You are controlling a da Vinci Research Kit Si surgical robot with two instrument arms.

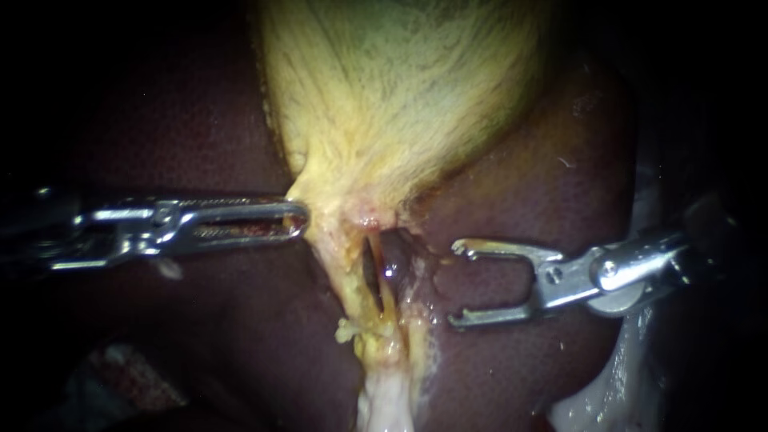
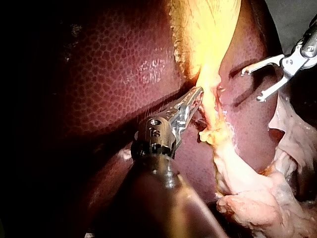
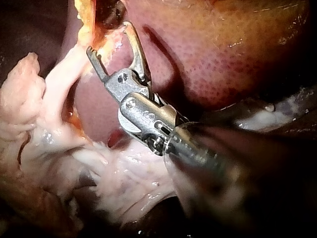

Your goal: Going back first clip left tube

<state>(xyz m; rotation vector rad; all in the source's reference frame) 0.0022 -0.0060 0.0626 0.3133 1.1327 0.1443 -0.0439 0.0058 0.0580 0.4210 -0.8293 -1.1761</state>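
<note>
The yellow gallbladder [image 1: 400,88] narrows to a neck [image 1: 344,200] over the dark red liver [image 1: 528,192]. Below the neck, a slit separates a yellow strand, the left tube [image 1: 358,276], from a thin orange-red strand, the right tube [image 1: 396,260]. No clip shows on either. My left instrument [image 1: 301,218] comes in level, jaws shut on the neck's left edge; this also shows in its wrist view [image 2: 198,94]. My right instrument [image 1: 454,284] stands just right of the right tube, its jaws wide open and empty. In the right wrist view those jaws [image 3: 108,37] sit just short of the tube [image 3: 111,12].
Pale white fatty tissue [image 1: 384,400] trails down from the tubes, and more lies under the right shaft [image 1: 608,384]. In the wrist views this tissue [image 3: 59,148] bunches beside the right instrument. Liver surface surrounds both instruments.
</note>
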